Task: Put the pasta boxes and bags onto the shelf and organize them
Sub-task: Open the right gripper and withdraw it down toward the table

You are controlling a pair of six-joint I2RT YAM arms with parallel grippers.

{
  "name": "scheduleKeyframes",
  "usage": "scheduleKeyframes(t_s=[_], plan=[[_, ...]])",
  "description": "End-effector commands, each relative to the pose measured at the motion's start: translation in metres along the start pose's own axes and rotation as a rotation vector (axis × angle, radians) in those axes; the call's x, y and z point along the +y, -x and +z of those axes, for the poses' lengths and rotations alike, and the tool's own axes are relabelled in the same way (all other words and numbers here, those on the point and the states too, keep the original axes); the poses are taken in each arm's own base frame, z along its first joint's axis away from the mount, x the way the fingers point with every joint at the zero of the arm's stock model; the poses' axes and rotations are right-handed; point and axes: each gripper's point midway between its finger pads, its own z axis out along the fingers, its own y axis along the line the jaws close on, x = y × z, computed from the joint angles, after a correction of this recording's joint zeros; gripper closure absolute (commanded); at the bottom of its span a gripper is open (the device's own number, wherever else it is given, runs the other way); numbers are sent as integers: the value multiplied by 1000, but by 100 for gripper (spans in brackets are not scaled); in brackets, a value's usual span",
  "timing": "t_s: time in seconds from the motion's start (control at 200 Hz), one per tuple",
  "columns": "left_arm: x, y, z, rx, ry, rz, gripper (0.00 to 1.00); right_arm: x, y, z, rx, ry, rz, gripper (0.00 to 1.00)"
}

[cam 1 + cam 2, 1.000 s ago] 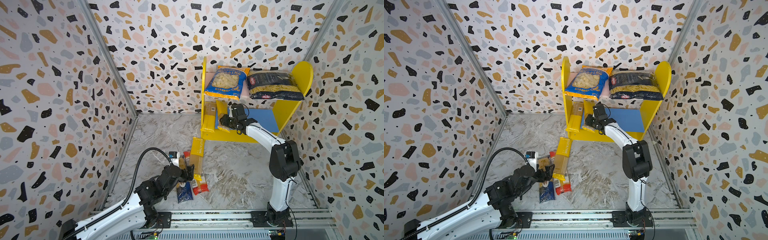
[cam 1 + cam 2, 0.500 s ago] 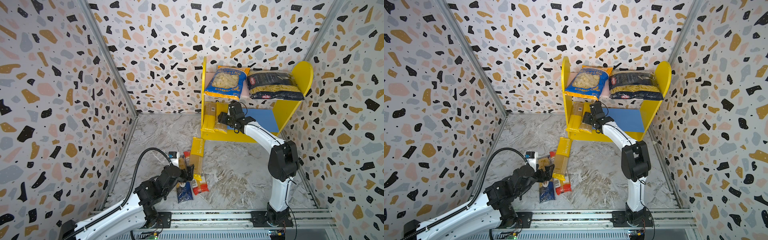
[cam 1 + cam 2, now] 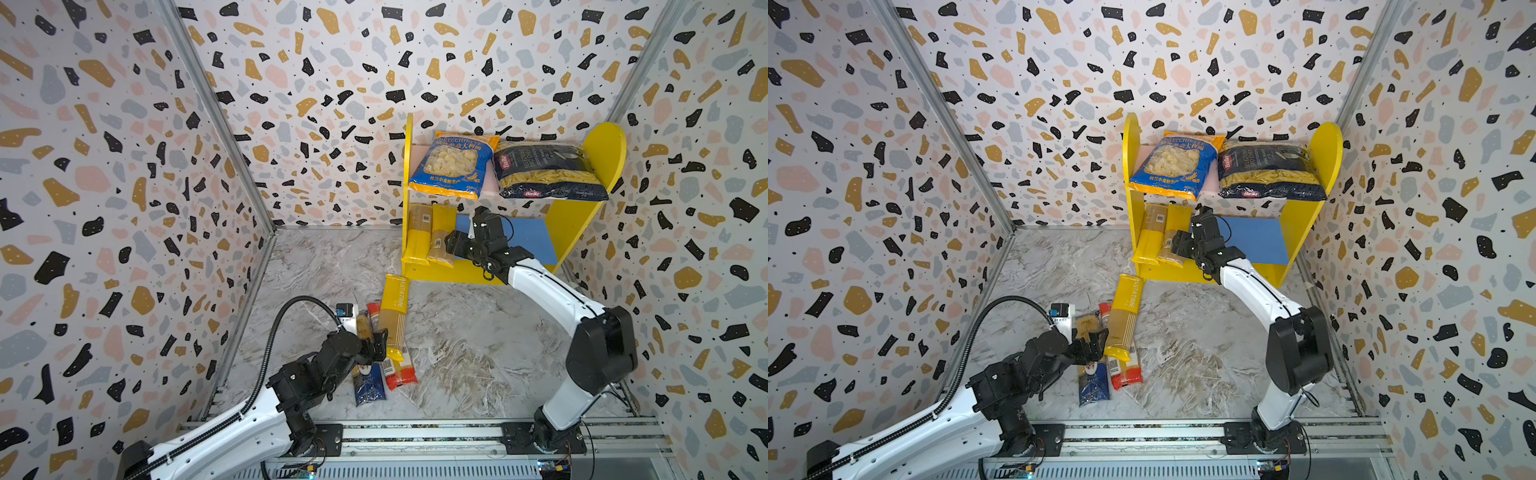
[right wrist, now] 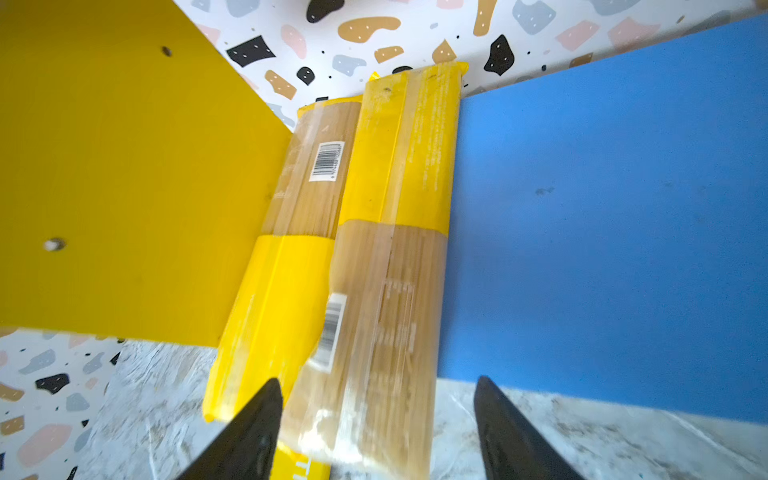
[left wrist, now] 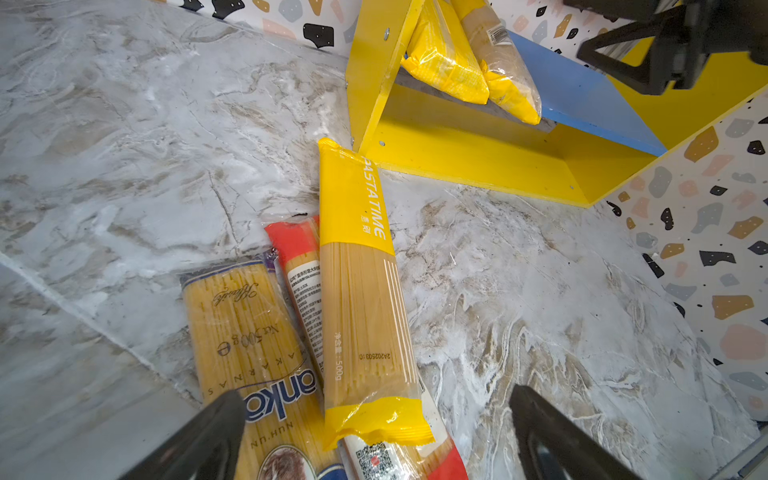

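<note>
The shelf (image 3: 598, 145) (image 3: 1325, 145) carries the blue-orange orecchiette bag (image 3: 451, 164) and the navy penne bag (image 3: 548, 172) on its pink upper board. Two yellow spaghetti packs (image 4: 291, 270) (image 4: 399, 270) lie side by side at the left end of the blue lower board (image 4: 602, 208). My right gripper (image 4: 377, 381) (image 3: 453, 245) is open, its fingers astride the front end of the right-hand pack. On the floor lie a third yellow pack (image 5: 361, 291), a slim red pack (image 5: 303, 282) and a blue-ended pack (image 5: 245, 332). My left gripper (image 5: 376, 395) (image 3: 380, 345) hangs open over them.
The right part of the blue lower board (image 3: 532, 241) is bare. Patterned walls (image 3: 124, 208) close in the marble floor (image 3: 478, 353) on three sides. A metal rail (image 3: 415, 432) with both arm bases runs along the front edge.
My right gripper carried the second spaghetti pack left against the first on the lower board, then opened and let it go. The left arm has not moved.
</note>
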Motion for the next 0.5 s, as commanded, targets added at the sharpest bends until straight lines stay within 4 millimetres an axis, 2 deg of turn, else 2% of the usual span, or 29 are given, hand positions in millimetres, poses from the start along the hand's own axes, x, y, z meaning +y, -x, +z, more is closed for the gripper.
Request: scheduleKeyframes(t_s=[0.0, 0.125, 0.315, 0.496], plan=[[8, -8, 0, 13, 18, -12, 0, 16, 7, -38, -55, 71, -17, 26], [12, -14, 1, 26, 29, -23, 0, 11, -22, -67, -28, 102, -27, 25], [18, -27, 4, 57, 42, -49, 0, -10, -81, -106, 27, 118, -29, 24], [22, -41, 10, 89, 42, -84, 0, -33, -139, -128, 104, 127, -35, 20]])
